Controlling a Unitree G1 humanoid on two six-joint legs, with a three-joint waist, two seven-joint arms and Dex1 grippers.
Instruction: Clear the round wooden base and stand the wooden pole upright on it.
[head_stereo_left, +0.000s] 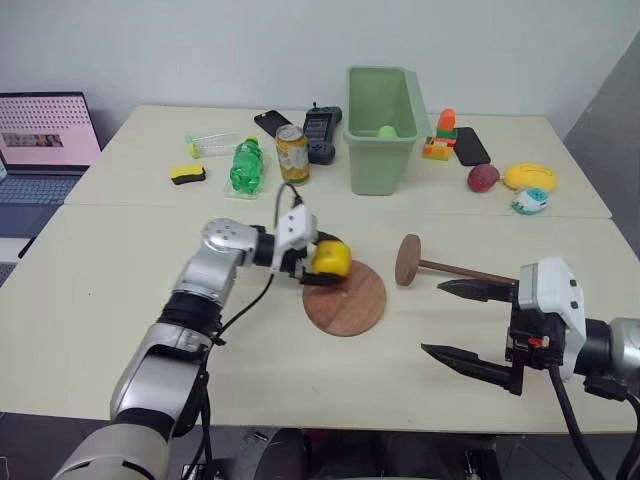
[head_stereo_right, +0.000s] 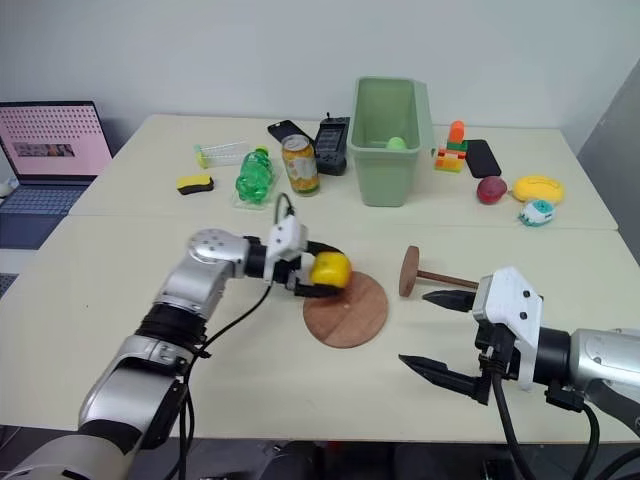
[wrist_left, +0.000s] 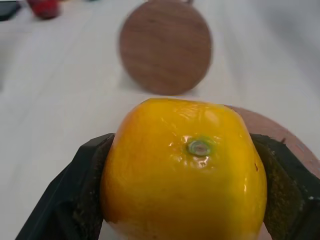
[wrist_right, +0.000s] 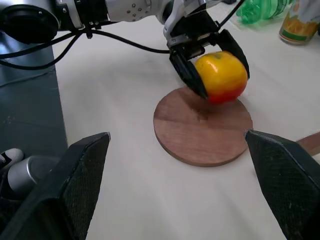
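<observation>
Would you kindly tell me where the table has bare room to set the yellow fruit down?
The near table left of the round wooden base is bare. Also bare: the front edge between base and right claw. The far side around the green plastic bin is crowded.

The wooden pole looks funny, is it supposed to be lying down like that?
No. The wooden pole lies tipped over on the table, its disc end on edge beside the round wooden base. It should stand upright there, but the left gripper holds a yellow fruit over the base.
</observation>
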